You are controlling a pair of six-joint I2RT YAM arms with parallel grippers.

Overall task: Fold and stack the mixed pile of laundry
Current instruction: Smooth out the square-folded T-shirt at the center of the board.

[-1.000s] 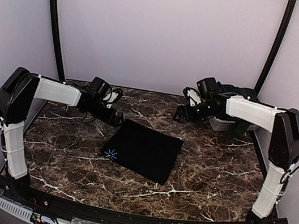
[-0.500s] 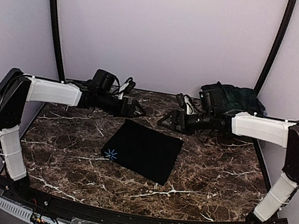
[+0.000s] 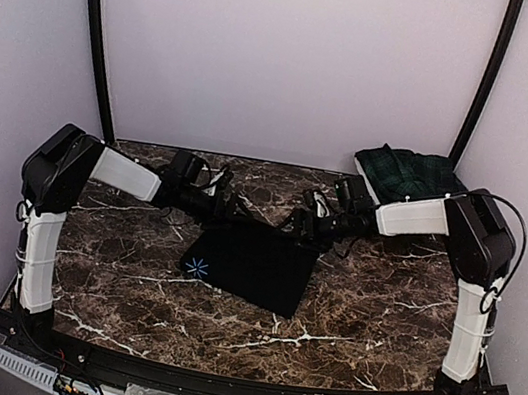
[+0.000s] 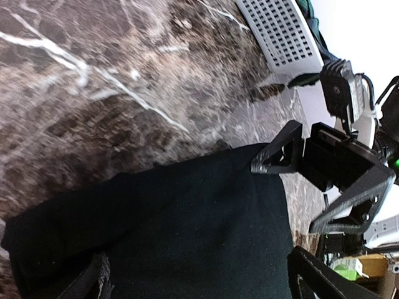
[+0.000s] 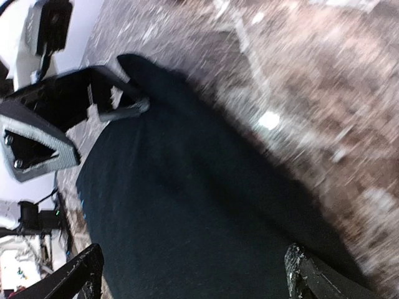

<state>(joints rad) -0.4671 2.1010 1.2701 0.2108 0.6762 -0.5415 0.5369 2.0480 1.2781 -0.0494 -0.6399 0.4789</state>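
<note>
A folded black cloth with a small blue star mark lies flat mid-table. It fills the left wrist view and the right wrist view. My left gripper hangs open over the cloth's far left edge, its jaws spread wide above the fabric. Facing it, my right gripper is open over the far right edge. Neither holds anything. A green tartan garment sits at the back right.
The white slatted basket stands at the back right corner under the tartan garment. The two grippers' fingertips are close together over the cloth's far edge. Brown marble tabletop surrounds the cloth.
Both arms have swung inward, the right one also down, from the back of the table to the cloth's far edge. Both grippers have opened wider. The cloth has shifted slightly toward the back.
</note>
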